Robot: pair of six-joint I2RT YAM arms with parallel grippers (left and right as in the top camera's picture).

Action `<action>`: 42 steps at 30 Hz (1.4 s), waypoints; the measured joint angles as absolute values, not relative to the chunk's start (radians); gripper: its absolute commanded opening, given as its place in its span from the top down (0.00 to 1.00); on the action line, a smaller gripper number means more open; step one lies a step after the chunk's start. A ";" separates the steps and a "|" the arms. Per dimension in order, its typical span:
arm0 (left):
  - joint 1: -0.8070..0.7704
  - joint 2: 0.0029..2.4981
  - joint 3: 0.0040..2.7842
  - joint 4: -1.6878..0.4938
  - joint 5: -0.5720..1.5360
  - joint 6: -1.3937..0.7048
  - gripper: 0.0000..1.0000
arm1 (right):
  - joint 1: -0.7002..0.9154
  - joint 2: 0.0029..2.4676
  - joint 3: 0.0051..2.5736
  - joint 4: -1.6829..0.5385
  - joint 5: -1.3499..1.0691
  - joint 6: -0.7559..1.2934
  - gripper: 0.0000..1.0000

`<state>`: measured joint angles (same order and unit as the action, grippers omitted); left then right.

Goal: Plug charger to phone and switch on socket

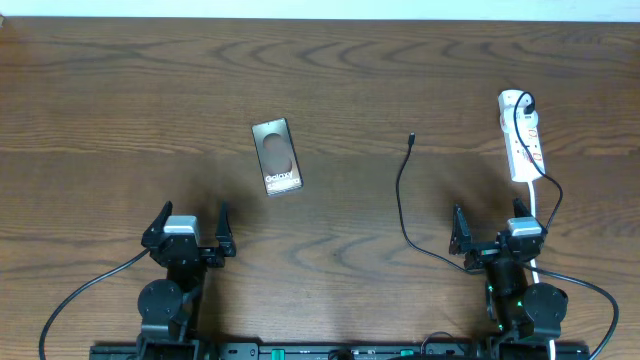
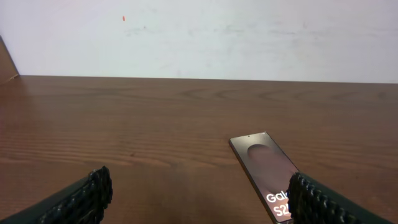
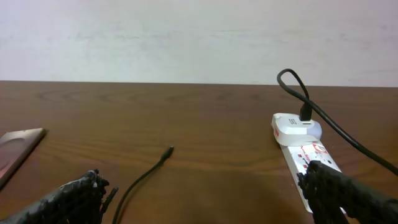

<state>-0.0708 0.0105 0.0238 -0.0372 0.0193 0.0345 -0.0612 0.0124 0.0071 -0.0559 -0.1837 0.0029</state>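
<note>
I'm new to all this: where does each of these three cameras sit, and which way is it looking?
Overhead: fixed above the table, looking straight down; both arms show at the bottom, left gripper and right gripper open.
Left wrist: on the left arm, low, facing forward toward the wall; its own fingers frame the phone.
Right wrist: on the right arm, facing likewise; its fingers frame the loose cable end.
Shared: both wrist views catch the phone; the right one only its corner.
</note>
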 measured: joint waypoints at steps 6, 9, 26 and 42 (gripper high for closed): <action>-0.071 0.010 0.024 -0.037 0.019 0.035 0.09 | -0.061 0.012 0.007 -0.056 -0.184 0.003 0.01; -0.071 0.010 0.024 -0.037 0.019 0.035 0.09 | -0.061 0.012 0.007 -0.056 -0.184 0.003 0.01; -0.071 0.011 0.067 -0.042 0.048 -0.057 0.09 | -0.061 0.012 0.007 -0.056 -0.184 0.003 0.01; -0.071 0.521 1.068 -0.695 0.184 -0.265 0.09 | -0.061 0.012 0.007 -0.057 -0.184 0.003 0.01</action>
<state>-0.0708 0.5209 1.0676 -0.6949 0.1837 -0.2653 -0.0612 0.0124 0.0071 -0.0570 -0.1837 0.0032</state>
